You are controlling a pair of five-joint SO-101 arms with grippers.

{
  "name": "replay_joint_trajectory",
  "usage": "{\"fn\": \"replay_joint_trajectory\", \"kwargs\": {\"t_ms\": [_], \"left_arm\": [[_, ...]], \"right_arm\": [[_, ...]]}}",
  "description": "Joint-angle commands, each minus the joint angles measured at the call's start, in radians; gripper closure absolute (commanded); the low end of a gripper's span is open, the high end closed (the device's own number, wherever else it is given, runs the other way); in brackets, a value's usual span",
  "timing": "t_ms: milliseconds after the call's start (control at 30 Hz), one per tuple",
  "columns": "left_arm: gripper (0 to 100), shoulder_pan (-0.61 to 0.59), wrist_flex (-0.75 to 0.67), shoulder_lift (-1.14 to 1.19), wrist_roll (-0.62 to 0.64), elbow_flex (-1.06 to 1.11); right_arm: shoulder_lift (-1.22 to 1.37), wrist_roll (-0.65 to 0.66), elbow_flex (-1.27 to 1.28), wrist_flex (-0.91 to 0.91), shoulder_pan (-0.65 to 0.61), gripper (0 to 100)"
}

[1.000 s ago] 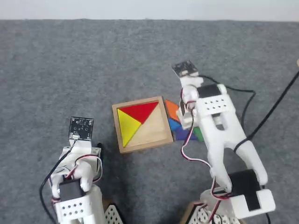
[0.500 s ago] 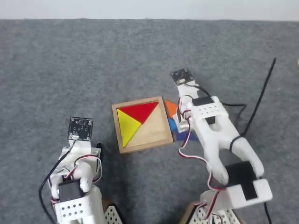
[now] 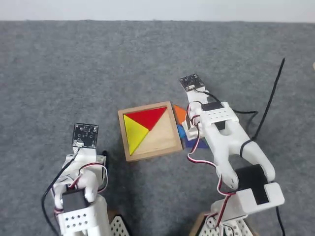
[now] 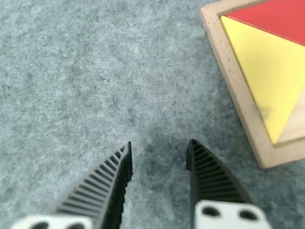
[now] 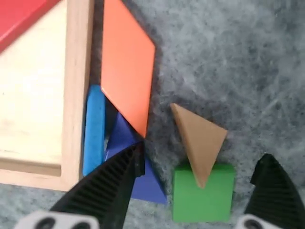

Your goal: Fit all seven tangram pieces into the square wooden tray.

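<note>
Between the right gripper's (image 5: 201,160) spread fingers lie the green square (image 5: 204,195) and tan triangle (image 5: 198,133). Beyond them, blue pieces (image 5: 94,129) and the orange parallelogram (image 5: 126,62) sit just beside the wooden tray (image 5: 76,95). Farther off, the left gripper (image 4: 159,145), also spread, hovers over grey counter (image 4: 95,71) near the tray's corner.

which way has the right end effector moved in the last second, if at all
Yes. In the high view the right end effector has shifted slightly toward the wooden tray's right edge and back toward its own base.

White left arm (image 3: 81,211) and right arm (image 3: 231,140) carry black motors (image 3: 251,179) and red-white cables (image 3: 196,147); left tool (image 4: 159,144) and right tool (image 5: 202,153) have black ribbed fingers (image 4: 114,186).
</note>
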Motion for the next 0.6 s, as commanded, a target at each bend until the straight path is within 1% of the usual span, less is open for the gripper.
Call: {"fn": "replay_joint_trajectory", "kwargs": {"t_ms": [0,133,267,367,567], "left_arm": [[81,0.003,0.006,-0.018,0.006,-0.008],[81,0.003,0.006,-0.018,0.006,-0.008],[81,0.003,0.006,-0.018,0.006,-0.008],[81,0.003,0.006,-0.018,0.006,-0.008],[81,0.003,0.006,-0.018,0.006,-0.008]], "right_arm": [[-0.051,-0.055,-0.032,-0.016,-0.005,64.1],[-0.140,-0.071,-0.031,-0.050,-0.033,64.1],[-0.151,-0.066,-0.044,-0.088,-0.097,64.1],[-0.105,-0.064,-0.094,-0.091,-0.131,64.1],[0.097,-0.064,-0.230,-0.085,-0.128,64.2]]}}
